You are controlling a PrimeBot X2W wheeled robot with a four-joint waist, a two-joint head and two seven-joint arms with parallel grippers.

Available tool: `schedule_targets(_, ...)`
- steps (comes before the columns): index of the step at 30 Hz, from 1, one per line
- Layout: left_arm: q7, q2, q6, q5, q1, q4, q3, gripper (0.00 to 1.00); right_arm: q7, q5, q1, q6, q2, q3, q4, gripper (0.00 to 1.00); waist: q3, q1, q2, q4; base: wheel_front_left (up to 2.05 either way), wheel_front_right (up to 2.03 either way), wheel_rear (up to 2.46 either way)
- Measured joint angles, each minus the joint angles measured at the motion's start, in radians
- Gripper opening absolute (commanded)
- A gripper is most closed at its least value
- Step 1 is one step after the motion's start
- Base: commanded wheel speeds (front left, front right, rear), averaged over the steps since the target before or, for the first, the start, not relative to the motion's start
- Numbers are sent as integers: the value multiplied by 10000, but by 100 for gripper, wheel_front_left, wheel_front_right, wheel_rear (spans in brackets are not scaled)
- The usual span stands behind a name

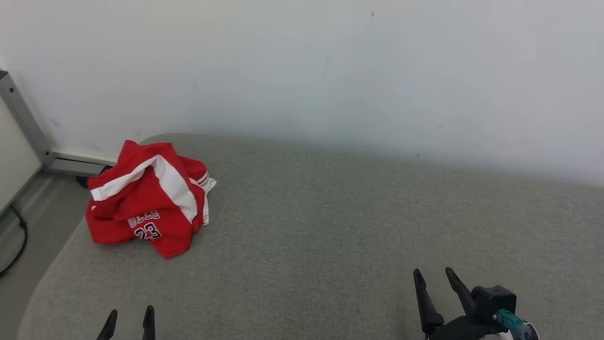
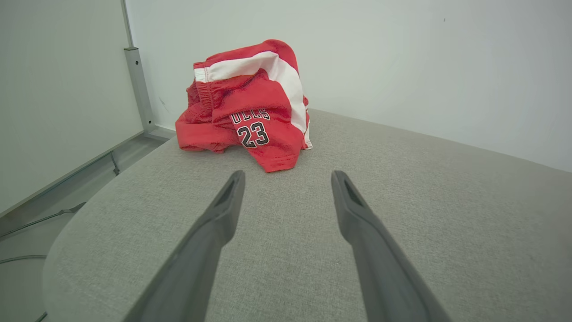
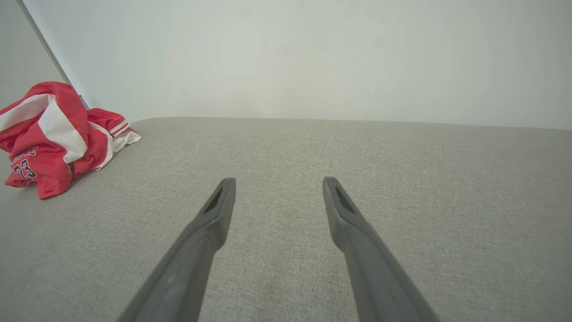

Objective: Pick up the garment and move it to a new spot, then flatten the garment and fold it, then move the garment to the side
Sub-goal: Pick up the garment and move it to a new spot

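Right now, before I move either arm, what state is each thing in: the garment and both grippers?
red garment: crumpled in a heap, neither flattened nor folded, lying at the far left of the grey surface
left gripper: open, holding nothing, short of the garment
right gripper: open, holding nothing, well to the right of the garment

Black tapered fingers (image 1: 425, 300), teal connector (image 1: 507, 318)

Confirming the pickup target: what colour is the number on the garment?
The number is black, outlined white, on the red garment; best in left wrist view.
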Motion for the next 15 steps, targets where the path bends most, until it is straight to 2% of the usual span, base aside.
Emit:
schedule_targets(13, 0, 173, 38, -4, 145, -326, 174, 100, 0, 23, -368, 94, 217, 61, 56, 100, 132, 0, 0, 1833, 0, 0, 0)
schedule_targets(15, 0, 176, 42, -15, 146, -341, 257, 100, 0, 23, -584, 199, 261, 107, 81, 100, 188, 0, 0, 2044, 0, 0, 0)
